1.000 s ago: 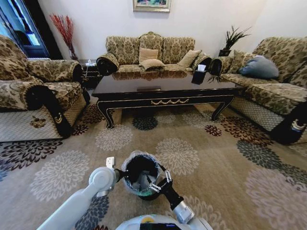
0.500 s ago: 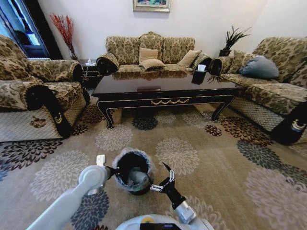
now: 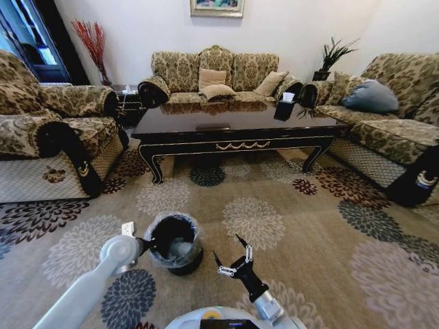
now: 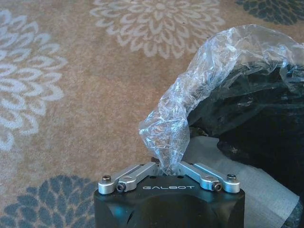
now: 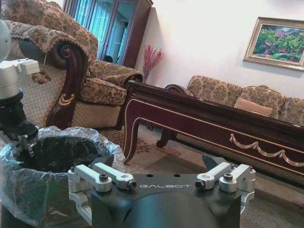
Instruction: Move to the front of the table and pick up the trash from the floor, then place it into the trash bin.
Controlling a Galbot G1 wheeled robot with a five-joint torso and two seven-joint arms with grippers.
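Head view, as I read it from my station: my left gripper is pinched closed on the clear liner bag of the small round black trash bin, which stands on the beige flower-medallion carpet. Something pale lies inside the bin; I cannot tell what. Just beside it, my right gripper hovers with fingers spread wide, holding nothing. Beyond stands the long glossy dark-brown coffee table
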